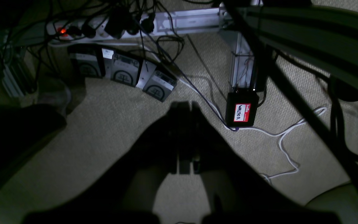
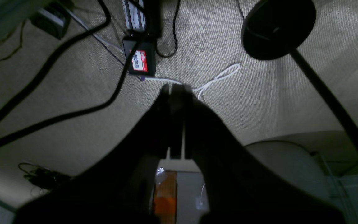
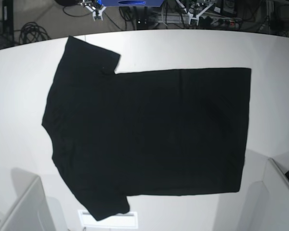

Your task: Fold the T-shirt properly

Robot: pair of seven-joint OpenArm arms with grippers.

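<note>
Across the middle of the white table (image 3: 279, 53), the T-shirt (image 3: 149, 134) lies flat, plain side up, ready for folding. Both claws, left (image 1: 183, 109) and right (image 2: 174, 90), hang below over carpet, jaws together, empty.

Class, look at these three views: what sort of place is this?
Probably a robotics lab: a black T-shirt spread on a white table, with a power strip and loose cables on carpet.

A robotics lab is showing itself: a white table (image 3: 183, 48) is standing over carpet (image 1: 104, 124) strewn with cables (image 2: 57, 115), a power strip (image 1: 104, 29) and power supplies (image 1: 124, 70).
</note>
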